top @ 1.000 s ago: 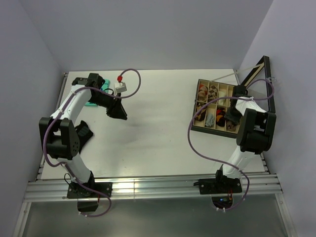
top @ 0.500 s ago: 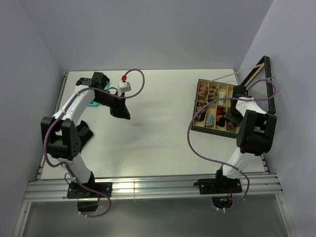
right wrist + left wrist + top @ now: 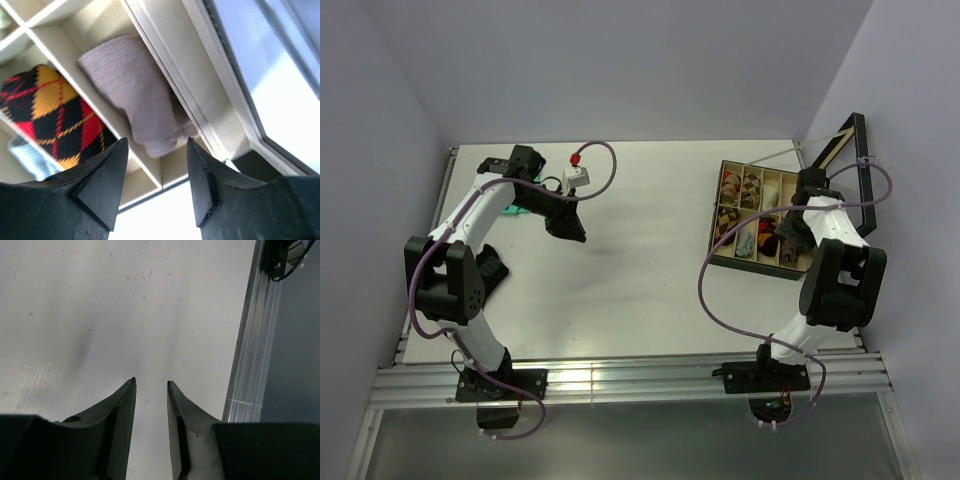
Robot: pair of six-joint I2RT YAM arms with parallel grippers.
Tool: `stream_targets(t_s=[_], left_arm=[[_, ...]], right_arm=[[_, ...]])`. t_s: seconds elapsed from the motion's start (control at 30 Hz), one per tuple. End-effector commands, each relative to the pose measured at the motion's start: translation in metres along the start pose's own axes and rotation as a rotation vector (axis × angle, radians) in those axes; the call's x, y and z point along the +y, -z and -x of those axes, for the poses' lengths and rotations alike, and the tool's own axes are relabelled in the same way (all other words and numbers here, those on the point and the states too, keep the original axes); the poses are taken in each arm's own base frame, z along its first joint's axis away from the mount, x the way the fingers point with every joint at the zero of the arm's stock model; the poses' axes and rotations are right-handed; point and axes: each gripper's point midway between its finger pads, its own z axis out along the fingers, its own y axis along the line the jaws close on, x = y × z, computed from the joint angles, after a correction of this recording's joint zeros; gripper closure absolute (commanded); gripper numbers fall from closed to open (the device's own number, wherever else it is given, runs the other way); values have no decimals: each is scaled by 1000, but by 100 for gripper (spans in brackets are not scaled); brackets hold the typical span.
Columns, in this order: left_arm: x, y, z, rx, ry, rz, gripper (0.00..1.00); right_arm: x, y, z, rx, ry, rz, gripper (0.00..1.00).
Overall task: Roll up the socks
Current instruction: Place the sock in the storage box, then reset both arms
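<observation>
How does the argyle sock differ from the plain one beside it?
The argyle sock is black with red and yellow diamonds; the plain sock is one greyish-tan colour, finely ribbed. The argyle sock sits left of the divider, the plain sock right of it. Both lie in the divided tray.

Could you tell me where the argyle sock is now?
In the right wrist view, the argyle sock sits in a cell of the divided box at the right of the table, one cell from a grey sock.

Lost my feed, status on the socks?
Left jaws open, empty, over table. Right jaws open above box. Argyle sock and plain sock in adjacent compartments, ungrasped.
</observation>
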Motion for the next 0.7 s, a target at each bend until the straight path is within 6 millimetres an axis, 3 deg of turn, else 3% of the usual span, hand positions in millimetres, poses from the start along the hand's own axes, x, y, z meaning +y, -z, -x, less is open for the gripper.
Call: stream_targets(t_s=[0.0,0.2,0.27,0.3,0.4,0.5,0.53,0.57,0.63,0.67], left_arm=[[-5,8,13,-25,-42,40,64],[0,19,22,-53,-42,165,63],[2,23,24,-65,-27,205,63],[-1,28,30,-89,-11,239,63],[21,46,41,-142,-6,442,62],[25,60,43,-187,30,553,61],[33,69,46,-201,24,629,61],[32,73,44,-213,38,659,61],[36,79,41,-212,42,706,60],[38,83,39,-206,48,736,60]], right_arm=[[2,42,30,-110,-50,42,41],[5,91,53,-236,-57,106,38],[11,116,58,-306,-41,153,36],[16,126,59,-332,-31,178,33],[42,165,53,-418,18,292,28],[78,203,31,-478,86,471,25],[85,204,20,-481,108,503,24],[102,228,8,-527,152,607,22],[115,235,-15,-533,186,674,22],[127,248,-32,-536,233,748,22]])
